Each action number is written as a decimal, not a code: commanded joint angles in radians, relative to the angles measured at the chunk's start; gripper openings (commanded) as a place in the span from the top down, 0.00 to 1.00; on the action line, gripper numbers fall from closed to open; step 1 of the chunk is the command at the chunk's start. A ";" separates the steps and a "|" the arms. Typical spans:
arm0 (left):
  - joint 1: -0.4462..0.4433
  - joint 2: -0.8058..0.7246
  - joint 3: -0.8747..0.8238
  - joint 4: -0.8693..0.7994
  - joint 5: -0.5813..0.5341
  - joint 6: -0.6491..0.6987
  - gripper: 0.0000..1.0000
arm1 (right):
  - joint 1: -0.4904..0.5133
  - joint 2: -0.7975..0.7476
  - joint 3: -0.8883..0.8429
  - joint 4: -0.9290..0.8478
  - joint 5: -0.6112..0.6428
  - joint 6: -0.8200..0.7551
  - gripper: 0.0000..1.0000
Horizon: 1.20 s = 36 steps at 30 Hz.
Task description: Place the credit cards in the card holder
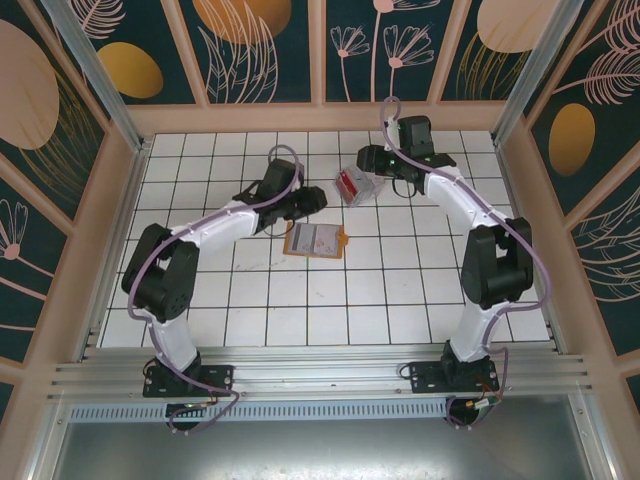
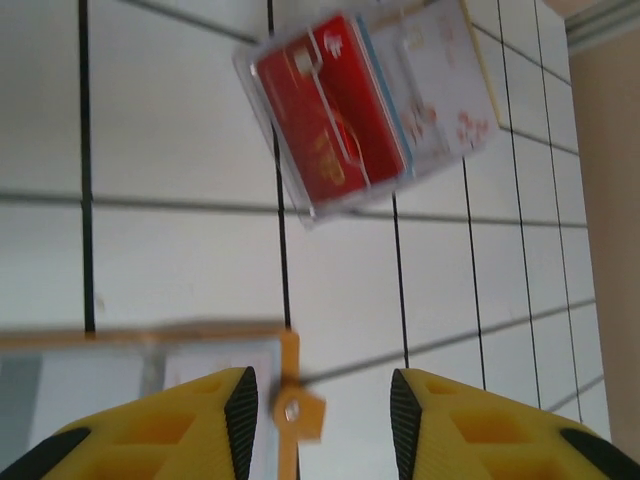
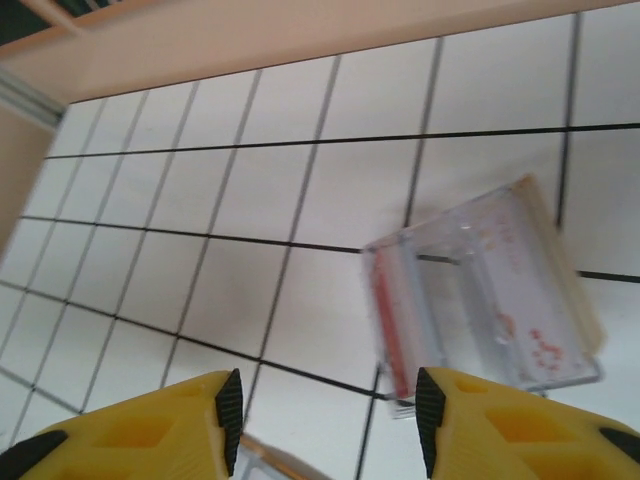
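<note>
On tiled table (image 1: 400, 300), card holder (image 1: 317, 240) lay open; credit cards (image 2: 335, 110) sat inside clear box (image 3: 480, 290). Left gripper (image 2: 320, 415) and right gripper (image 3: 325, 420) both parted, empty. Step likely card pickup; next needed pulling one card from box.

No legible text from my end. The red card (image 2: 335, 115) in the clear box (image 2: 255, 80) has gold print on it, too blurred to read. The whitish card (image 2: 440, 90) beside it carries small red marks I can't make out. Anything on the card holder (image 1: 316, 240) is too small to tell.
</note>
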 commanded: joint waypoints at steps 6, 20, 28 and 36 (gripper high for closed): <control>0.024 0.278 0.350 -0.141 0.001 0.137 0.57 | -0.019 0.181 0.214 -0.219 0.170 -0.161 0.43; 0.026 0.579 0.680 -0.177 0.128 0.106 0.58 | -0.035 0.396 0.420 -0.333 0.247 -0.238 0.41; 0.027 0.602 0.682 -0.154 0.139 0.086 0.58 | -0.036 0.442 0.450 -0.346 0.230 -0.235 0.40; 0.026 0.658 0.711 -0.161 0.146 0.080 0.58 | -0.039 0.478 0.495 -0.358 0.230 -0.229 0.40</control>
